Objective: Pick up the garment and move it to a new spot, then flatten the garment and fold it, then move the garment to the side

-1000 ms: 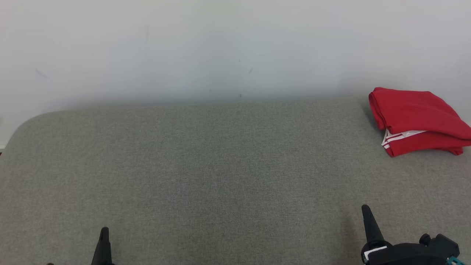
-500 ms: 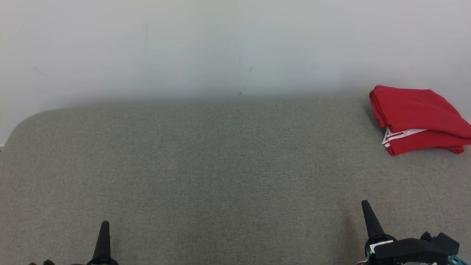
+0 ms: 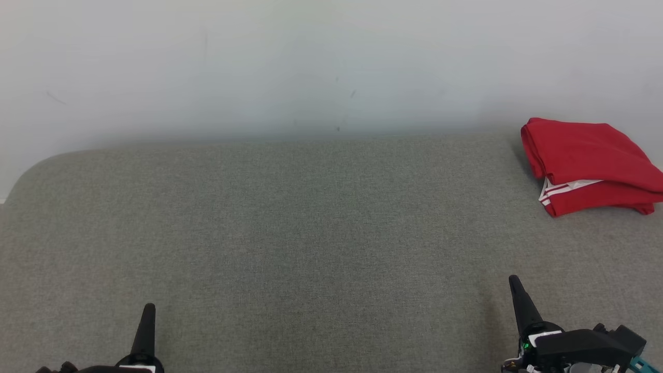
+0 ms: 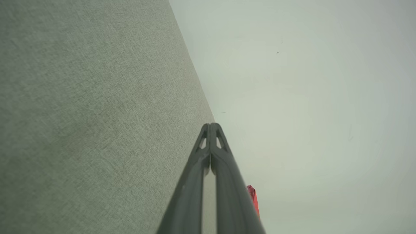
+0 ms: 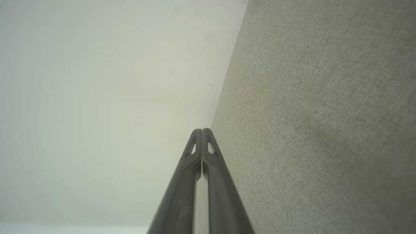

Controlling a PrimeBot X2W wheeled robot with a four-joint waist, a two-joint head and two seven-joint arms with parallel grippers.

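Head view: the garment, red with white stripes at one hem, lies folded in a compact stack at the far right of the grey upholstered surface, close to the pale wall and cut off by the right border. The left gripper stands at the near left and the right gripper at the near right, each showing as a single dark spike, well apart from the garment and holding nothing. Left wrist view: the fingers of the left gripper meet along their length with the tips touching, nothing between them; a sliver of the red garment shows beside them, against the wall. Right wrist view: the right gripper is likewise fully closed and empty, pointing along the line where the surface meets the wall. Judged from its draped edges and soft folds, the garment is light, limp cloth that offers no stiffness and should not slip much on the textured upholstery. A pinch on the top layer alone would probably peel the stack open. The better hold is likely the thick folded edge on its left, taken through all layers, or both near corners together. With the garment folded and at the side, the task looks essentially complete.
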